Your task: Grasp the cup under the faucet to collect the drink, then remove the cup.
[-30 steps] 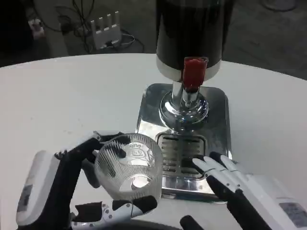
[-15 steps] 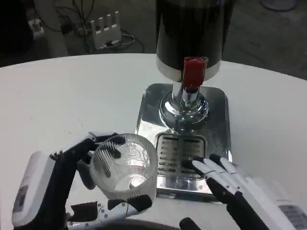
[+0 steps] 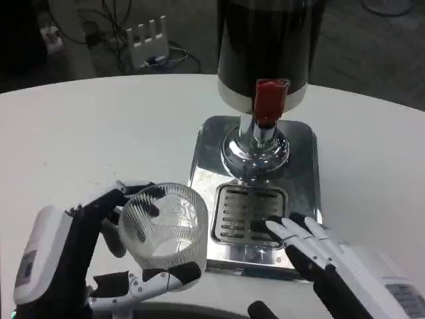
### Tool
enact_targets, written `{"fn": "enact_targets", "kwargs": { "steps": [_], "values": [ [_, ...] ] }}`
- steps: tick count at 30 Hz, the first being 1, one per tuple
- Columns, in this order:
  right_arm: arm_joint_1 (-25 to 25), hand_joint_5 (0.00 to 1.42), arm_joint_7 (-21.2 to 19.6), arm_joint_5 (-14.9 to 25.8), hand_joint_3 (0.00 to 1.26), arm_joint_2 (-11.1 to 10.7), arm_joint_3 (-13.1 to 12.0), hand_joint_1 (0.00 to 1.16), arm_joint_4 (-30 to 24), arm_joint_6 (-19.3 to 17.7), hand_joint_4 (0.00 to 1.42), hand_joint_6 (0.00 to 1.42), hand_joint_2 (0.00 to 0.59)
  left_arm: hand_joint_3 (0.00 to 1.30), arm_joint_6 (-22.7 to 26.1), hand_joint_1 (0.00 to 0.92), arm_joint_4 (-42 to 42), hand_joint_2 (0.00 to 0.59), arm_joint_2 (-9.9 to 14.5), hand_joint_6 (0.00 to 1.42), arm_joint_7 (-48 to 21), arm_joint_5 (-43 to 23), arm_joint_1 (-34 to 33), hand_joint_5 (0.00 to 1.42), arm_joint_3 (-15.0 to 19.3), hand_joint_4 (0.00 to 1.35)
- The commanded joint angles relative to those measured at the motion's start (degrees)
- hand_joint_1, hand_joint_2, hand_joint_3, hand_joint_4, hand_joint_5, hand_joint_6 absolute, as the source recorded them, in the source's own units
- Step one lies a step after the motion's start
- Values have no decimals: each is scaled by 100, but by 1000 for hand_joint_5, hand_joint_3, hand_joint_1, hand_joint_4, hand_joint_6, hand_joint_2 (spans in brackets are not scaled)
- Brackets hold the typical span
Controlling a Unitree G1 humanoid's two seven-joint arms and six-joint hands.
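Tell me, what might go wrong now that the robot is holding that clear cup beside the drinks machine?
The clear ribbed plastic cup looks tilted in the left hand, so any drink inside might spill. It sits close to the shiny metal drip tray and could knock its edge. The right hand has fingers held over the tray's grate, under the red tap handle, where drips could land.

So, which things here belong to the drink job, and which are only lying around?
Belong to the job:
- clear ribbed cup, held by the left hand
- drink dispenser with red tap handle
- metal drip tray, where the right hand holds its fingertips above

Only lying around:
- white router and cables on the floor behind the table
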Motion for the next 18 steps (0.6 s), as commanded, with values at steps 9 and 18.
{"fn": "enact_targets", "kwargs": {
  "steps": [9,18],
  "values": [
    [74,0,-131,43,133,-14,-71,450,36,-65,75,0,428,616,39,674,994,0,173,1018,158,20,-945,845,3,713],
    [85,0,-61,79,133,-30,-106,451,-61,-14,83,0,428,615,139,641,1778,3,247,1018,188,-22,-1673,845,-158,713]
  ]
}}
